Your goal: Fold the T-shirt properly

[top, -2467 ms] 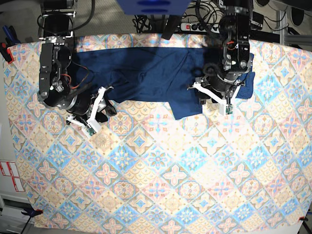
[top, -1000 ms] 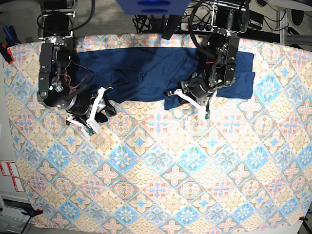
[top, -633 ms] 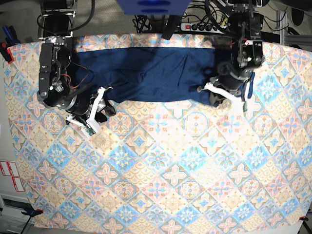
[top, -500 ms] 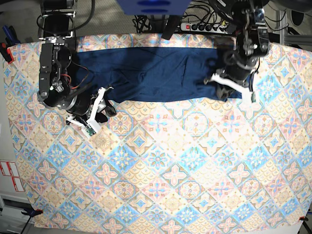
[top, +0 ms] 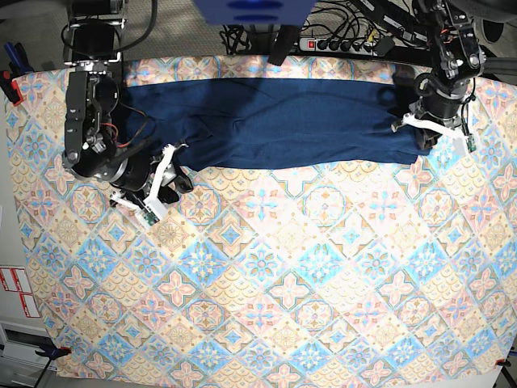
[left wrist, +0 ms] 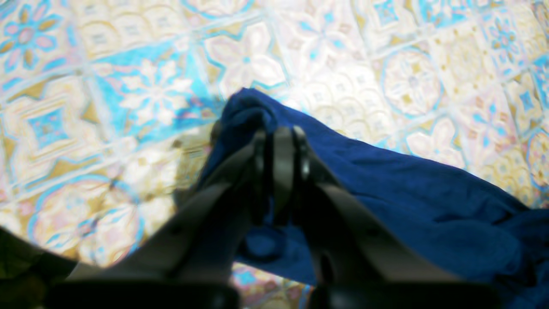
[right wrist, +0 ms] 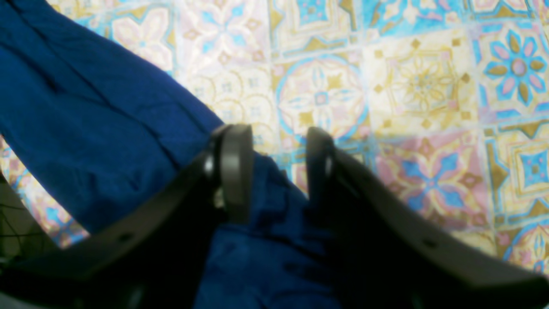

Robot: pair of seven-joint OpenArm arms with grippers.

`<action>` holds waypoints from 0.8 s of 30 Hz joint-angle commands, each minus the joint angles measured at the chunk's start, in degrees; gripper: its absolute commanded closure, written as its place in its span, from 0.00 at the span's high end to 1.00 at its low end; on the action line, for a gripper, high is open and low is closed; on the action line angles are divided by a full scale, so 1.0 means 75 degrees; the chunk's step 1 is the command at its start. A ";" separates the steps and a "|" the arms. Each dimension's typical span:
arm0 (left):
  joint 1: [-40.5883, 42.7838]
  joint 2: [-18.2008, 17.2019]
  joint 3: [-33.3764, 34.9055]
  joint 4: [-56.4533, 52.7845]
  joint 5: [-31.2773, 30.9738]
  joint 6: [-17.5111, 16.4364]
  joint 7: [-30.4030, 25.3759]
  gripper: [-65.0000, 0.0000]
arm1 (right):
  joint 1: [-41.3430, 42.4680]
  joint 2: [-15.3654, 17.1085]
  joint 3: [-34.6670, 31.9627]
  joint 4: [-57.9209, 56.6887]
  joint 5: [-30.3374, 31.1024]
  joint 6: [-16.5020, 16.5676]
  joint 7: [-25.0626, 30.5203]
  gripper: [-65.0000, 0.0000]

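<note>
The shirt [top: 266, 123] lies stretched along the table's [top: 266, 283] far edge. The left gripper [left wrist: 279, 141] is clamped on its end; the right gripper [right wrist: 274, 146], jaws apart, holds nothing. Pulling harder could slip the thin fabric free.

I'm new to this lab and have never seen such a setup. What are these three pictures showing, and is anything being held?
This is a robot with two arms. One picture looks straight down from overhead; the other two come from cameras mounted on each wrist, looking past the fingers.

On the patterned tablecloth lies one dark blue T-shirt, stretched out in a long band along the far side.

The left gripper, at the right in the overhead picture, is shut on a bunched end of the shirt. The right gripper, at the left in the overhead picture, stands open; in its wrist view shirt fabric lies between and below its fingers, but it pinches nothing.
</note>
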 commanded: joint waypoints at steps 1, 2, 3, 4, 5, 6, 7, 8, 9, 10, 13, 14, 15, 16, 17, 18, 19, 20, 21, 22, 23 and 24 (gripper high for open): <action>0.0014 -0.0087 -0.0036 0.0096 0.0006 -0.0019 -0.0042 0.00 | 0.0102 0.0081 0.0034 0.0140 0.0105 0.0019 0.0158 0.31; -0.0009 -0.0087 -0.0036 0.0096 0.0006 -0.0019 0.0158 0.00 | 0.0102 0.0081 0.0034 0.0140 0.0105 0.0019 0.0158 0.31; -0.0033 -0.0087 -0.0036 0.0096 -0.0006 -0.0019 0.0439 0.00 | 0.0102 0.0081 0.0034 0.0140 0.0105 0.0019 0.0158 0.31; -0.0056 -0.0087 -0.0036 0.0096 -0.0006 -0.0019 0.0697 0.03 | 0.0102 0.0081 0.0034 0.0140 0.0105 0.0019 0.0158 0.31; -0.0115 -0.0087 -0.0036 0.0096 -0.0006 -0.0019 0.0943 0.06 | 0.0102 0.0081 0.0034 0.0140 0.0105 0.0019 0.0158 0.31; -0.0150 -0.0087 -0.0036 0.0096 -0.0017 -0.0019 0.1119 0.10 | 0.0102 0.0081 0.0034 0.0140 0.0105 0.0019 0.0158 0.31; -0.0173 -0.0087 -0.0036 0.0096 -0.0017 -0.0019 0.1259 0.13 | 0.0102 0.0081 0.0034 0.0140 0.0105 0.0019 0.0158 0.31; -0.0185 -0.0087 -0.0036 0.0096 -0.0017 -0.0019 0.1318 0.15 | 0.0102 0.0081 0.0034 0.0140 0.0105 0.0019 0.0158 0.31; -0.0162 -0.0099 -0.0036 0.0107 -0.0017 -0.0019 0.1330 0.16 | 0.0102 0.0081 0.0034 0.0140 0.0105 0.0019 0.0158 0.31; -0.0150 -0.0099 -0.0048 0.0107 -0.0017 -0.0019 0.1330 0.18 | 0.0102 0.0081 0.0034 0.0140 0.0105 0.0019 0.0158 0.31; -0.0150 -0.0333 -0.0083 0.0107 -0.0006 -0.0019 0.1353 0.19 | 0.0114 0.0081 0.0034 0.0140 0.0105 0.0019 0.0158 0.31; -0.0150 -0.0392 -0.0107 0.0107 -0.0006 -0.0007 0.1341 0.19 | 0.0114 0.0081 0.0034 0.0129 0.0105 0.0019 0.0158 0.31; -0.0150 -0.0439 -0.0189 0.0107 0.0006 -0.0007 0.1330 0.19 | 0.0114 0.0081 0.0034 0.0129 0.0105 0.0019 0.0158 0.31; -0.0150 -0.0474 -0.0376 0.0107 0.0006 -0.0007 0.1377 0.19 | 0.0126 0.0081 0.0034 0.0129 0.0105 0.0019 0.0158 0.31; -0.0162 -0.0474 -0.0552 0.0107 0.0006 -0.0007 0.1424 0.19 | 0.0126 0.0081 0.0034 0.0129 0.0105 0.0019 0.0158 0.31; -0.0185 -0.0486 -0.0740 0.0107 0.0018 -0.0007 0.1424 0.19 | 0.0126 0.0081 0.0034 0.0129 0.0105 0.0019 0.0158 0.31; -0.0185 -0.0498 -0.0869 0.0107 0.0018 -0.0007 0.1424 0.19 | 0.0126 0.0081 0.0045 0.0129 0.0105 0.0019 0.0158 0.31; -0.0197 -0.0521 -0.1021 0.0107 0.0018 -0.0007 0.1424 0.19 | 0.0126 0.0081 0.0045 0.0129 0.0105 0.0019 0.0158 0.31; -0.0197 -0.0650 -0.1103 0.0107 0.0018 -0.0007 0.1424 0.19 | 0.0126 0.0081 0.0045 0.0129 0.0105 0.0019 0.0158 0.31; -0.0209 -0.0814 -0.1080 0.0107 0.0018 -0.0007 0.1424 0.19 | 0.0126 0.0081 0.0045 0.0129 0.0105 0.0019 0.0158 0.31; -0.0209 -0.0966 -0.1056 0.0061 0.0006 -0.0007 0.1424 0.19 | 0.0126 0.0081 0.0034 0.0129 0.0105 0.0019 0.0158 0.31; -0.0209 -0.1048 -0.1009 -0.0033 -0.0006 -0.0007 0.1435 0.19 | 0.0126 0.0081 0.0034 0.0129 0.0105 0.0019 0.0158 0.31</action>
